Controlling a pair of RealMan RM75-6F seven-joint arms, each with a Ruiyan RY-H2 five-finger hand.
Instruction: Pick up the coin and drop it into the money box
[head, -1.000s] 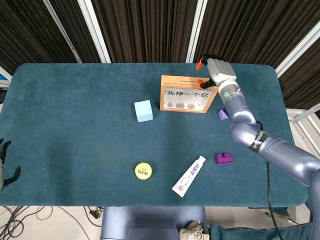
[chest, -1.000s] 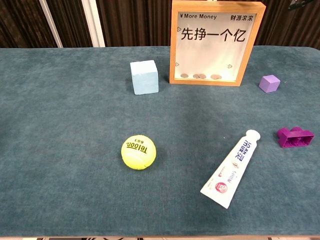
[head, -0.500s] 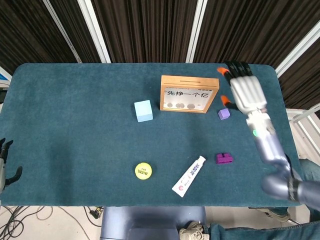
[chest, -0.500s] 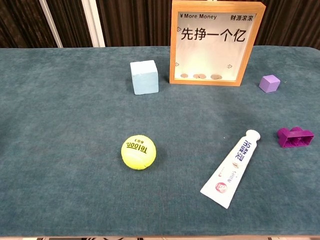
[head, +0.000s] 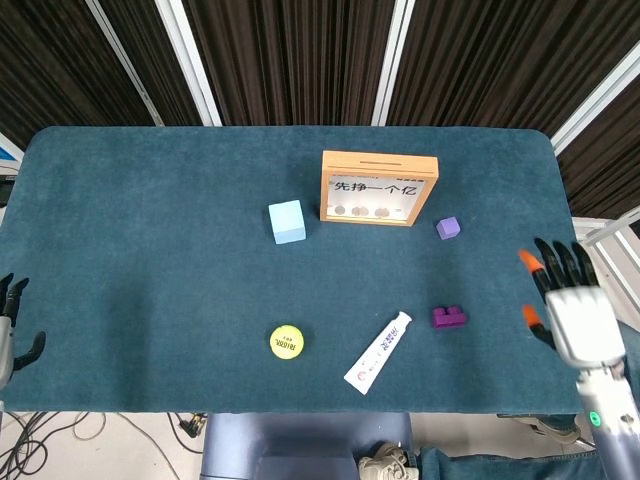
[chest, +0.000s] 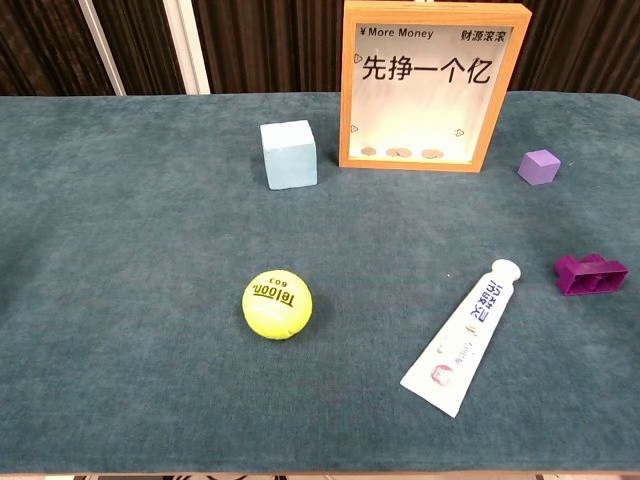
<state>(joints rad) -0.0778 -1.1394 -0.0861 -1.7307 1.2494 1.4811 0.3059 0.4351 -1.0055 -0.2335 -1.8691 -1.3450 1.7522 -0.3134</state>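
Observation:
The wooden money box stands upright at the back middle of the table, with four coins lying inside behind its clear front. No loose coin shows on the cloth. My right hand hovers over the table's right edge, fingers spread, holding nothing. My left hand sits off the left edge, only part of its white palm and its dark fingers showing, apart and empty. Neither hand appears in the chest view.
A light blue cube stands left of the box. A small purple cube and a purple brick lie right. A yellow tennis ball and a toothpaste tube lie near the front.
My right hand has pulled back from above the money box's top to the right and toward the front, over the table's right edge, with fingers spread. The left hand has barely moved.

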